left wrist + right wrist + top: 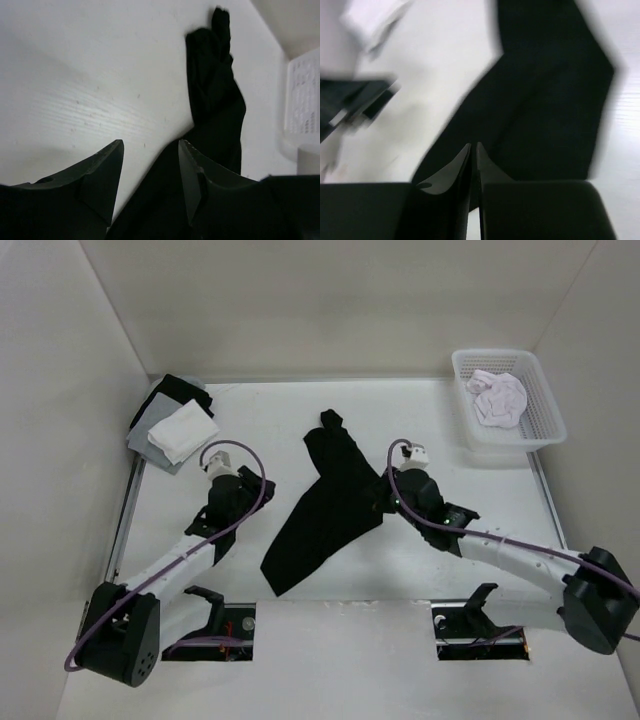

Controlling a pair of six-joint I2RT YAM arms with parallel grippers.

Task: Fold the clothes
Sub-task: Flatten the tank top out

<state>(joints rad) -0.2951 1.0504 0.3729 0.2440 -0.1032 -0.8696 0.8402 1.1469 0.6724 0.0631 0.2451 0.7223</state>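
The black shirt is lying in the middle of the surface, between the two arms. It is forming one long narrow band, running on a slant from the far centre toward the near left. It is looking gathered or doubled along its length, with a twisted end at the far tip. You are not seeing a flat, squared packet.

Judge the task as sitting at an early-to-middle stage. A lengthwise narrowing is appearing done, while the crosswise folds and the final squaring are remaining.

The left claw is standing partly open just beside the band's left edge and is gripping nothing. The right claw is hovering over the band's right side with its fingers almost together, only a thin slit showing. The blurred wrist view is not letting you tell whether any fabric is caught there.

The pale garment in the basket and the stack of cloth squares are sitting well apart from the shirt and are playing no part.
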